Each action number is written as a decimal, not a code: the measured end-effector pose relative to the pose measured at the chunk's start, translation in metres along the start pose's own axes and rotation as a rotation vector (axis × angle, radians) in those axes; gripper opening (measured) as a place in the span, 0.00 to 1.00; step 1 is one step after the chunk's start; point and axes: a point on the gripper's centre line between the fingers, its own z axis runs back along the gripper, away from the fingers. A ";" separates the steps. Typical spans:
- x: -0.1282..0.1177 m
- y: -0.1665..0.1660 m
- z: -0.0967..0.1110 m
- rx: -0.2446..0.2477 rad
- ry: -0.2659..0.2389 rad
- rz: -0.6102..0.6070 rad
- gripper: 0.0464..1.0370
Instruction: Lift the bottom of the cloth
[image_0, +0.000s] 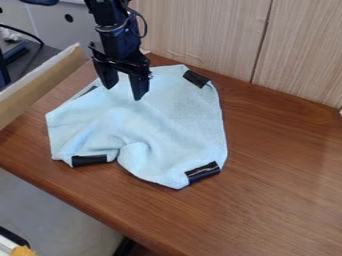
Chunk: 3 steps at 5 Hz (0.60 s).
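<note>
Well, a black hand (123, 93), fingers apart, over the rumpled blue cloth (167, 122).

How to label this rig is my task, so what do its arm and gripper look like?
The arm is black and blocky, with a thin dark cable looping beside it. The gripper is black, with two chunky fingers narrowing toward their tips.

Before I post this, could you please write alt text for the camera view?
An open black gripper hangs over the upper left part of a rumpled light blue cloth on a brown wooden table. Black patches mark the cloth's edge, which folds inward at the front, and a pale wood-grain wall stands behind.
</note>
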 end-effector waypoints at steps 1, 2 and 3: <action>-0.005 -0.002 -0.009 -0.012 0.028 -0.001 0.96; -0.023 -0.006 -0.021 -0.023 0.063 -0.037 0.96; -0.029 -0.002 -0.011 0.022 0.042 -0.085 0.96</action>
